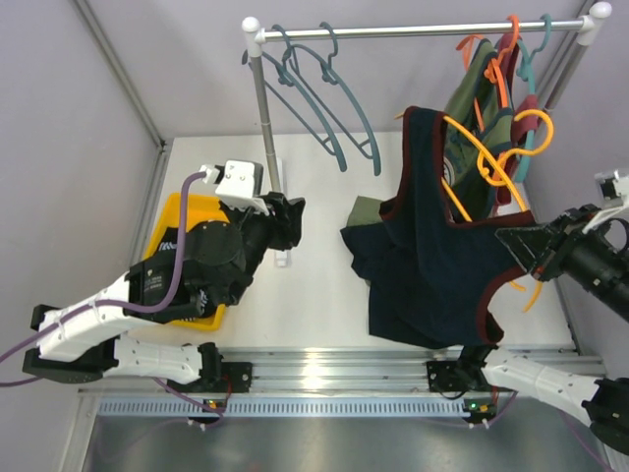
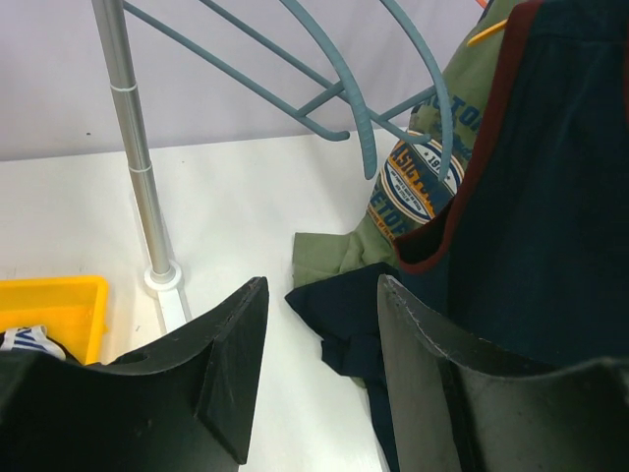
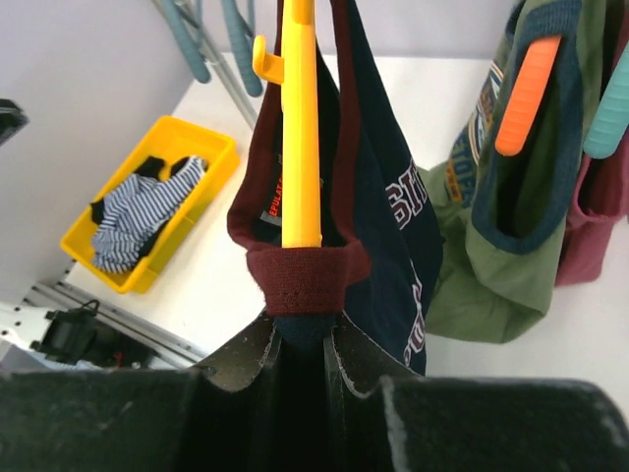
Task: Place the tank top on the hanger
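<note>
The navy tank top [image 1: 432,256] with maroon trim hangs in front of the rack, its hem bunched on the table. The yellow-orange hanger [image 1: 488,162] runs through it, hook up near the rail. My right gripper [image 1: 523,252] is shut on the tank top's maroon shoulder strap [image 3: 305,267], which wraps over the end of the hanger [image 3: 300,128]. Navy cloth fills the gap between its fingers [image 3: 254,359]. My left gripper [image 1: 287,222] stands open and empty left of the tank top [image 2: 550,197]. Between its fingers [image 2: 224,359] bare table and part of the navy hem show.
A yellow bin [image 1: 175,210] holding a striped garment [image 3: 138,218] sits at the left. The rack rail [image 1: 413,29] and its pole [image 2: 138,167] carry blue-grey hangers [image 1: 324,108]. An olive printed top [image 1: 482,98] on an orange hanger [image 1: 501,69] hangs behind the tank top.
</note>
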`<act>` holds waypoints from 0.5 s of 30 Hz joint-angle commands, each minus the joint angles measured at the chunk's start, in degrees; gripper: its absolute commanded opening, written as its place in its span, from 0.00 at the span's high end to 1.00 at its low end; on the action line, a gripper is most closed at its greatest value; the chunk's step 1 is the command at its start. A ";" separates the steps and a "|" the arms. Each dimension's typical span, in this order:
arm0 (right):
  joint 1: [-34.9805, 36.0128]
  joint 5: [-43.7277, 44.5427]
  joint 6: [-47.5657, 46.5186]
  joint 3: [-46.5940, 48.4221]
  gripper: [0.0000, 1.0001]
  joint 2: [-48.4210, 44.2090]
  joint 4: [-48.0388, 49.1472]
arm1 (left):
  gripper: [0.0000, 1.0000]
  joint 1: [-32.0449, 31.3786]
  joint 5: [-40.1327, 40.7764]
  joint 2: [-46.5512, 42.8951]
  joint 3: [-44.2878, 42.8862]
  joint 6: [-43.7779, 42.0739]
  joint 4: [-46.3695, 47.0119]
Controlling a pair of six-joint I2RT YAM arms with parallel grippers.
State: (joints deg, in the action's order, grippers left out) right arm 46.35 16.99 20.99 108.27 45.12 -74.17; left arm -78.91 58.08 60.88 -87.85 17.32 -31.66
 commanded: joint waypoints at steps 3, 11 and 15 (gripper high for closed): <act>0.15 7.17 1.07 -2.27 1.00 4.35 6.93 | 0.47 -0.19 -0.08 -0.50 0.23 0.70 -0.60; 0.06 10.86 -1.04 -3.33 1.00 13.14 12.29 | 0.47 -0.19 -0.16 -0.50 0.67 0.70 -0.51; -2.04 10.52 -3.23 -0.08 1.00 18.75 14.75 | 0.47 -0.10 -0.16 -0.85 1.28 0.78 -0.42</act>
State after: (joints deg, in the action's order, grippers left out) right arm 45.87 25.43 20.10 104.12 61.60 -67.07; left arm -78.91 57.91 60.88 -87.20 17.89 -31.77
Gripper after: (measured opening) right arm 0.130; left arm 0.534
